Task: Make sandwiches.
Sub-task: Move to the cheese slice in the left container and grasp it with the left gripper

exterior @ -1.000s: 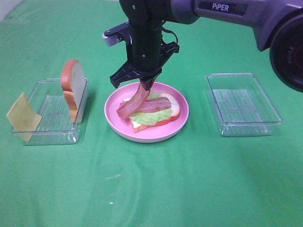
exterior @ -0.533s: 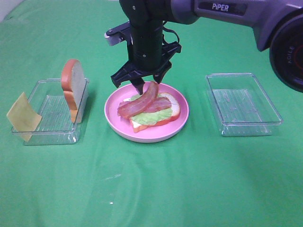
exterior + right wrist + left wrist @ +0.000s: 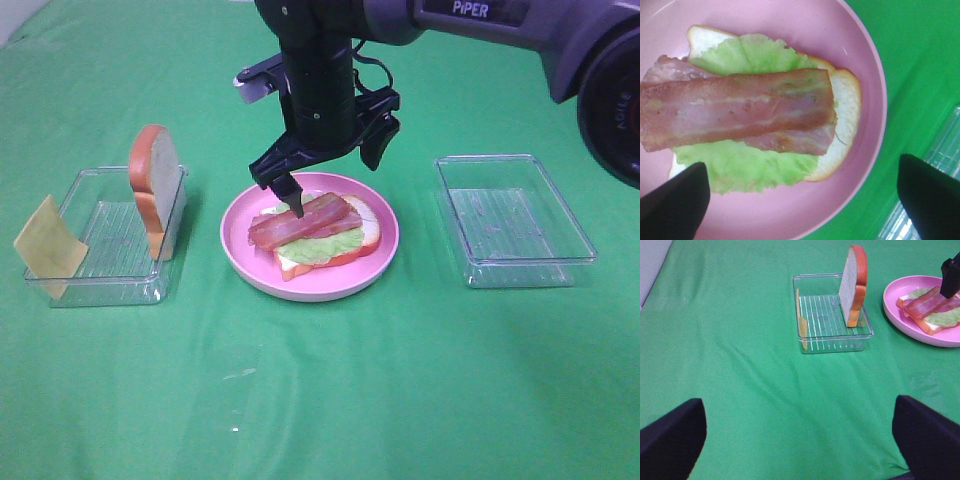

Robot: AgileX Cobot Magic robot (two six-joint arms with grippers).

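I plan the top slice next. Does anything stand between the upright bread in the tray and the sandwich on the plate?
Yes. The open right claw hangs close over the bacon on the plate. Beside the bread slice, only the tray wall.

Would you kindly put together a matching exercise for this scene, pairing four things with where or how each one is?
Column A
1. bacon strips
2. cheese square
3. upright bread slice
4. right gripper

Column B
a. leaning at the end of the left tray far from the plate
b. lying flat on the lettuce leaf
c. open, above the pink plate
d. standing on edge in the left tray, at the end nearest the plate

Pairs: 1-b, 2-a, 3-d, 4-c
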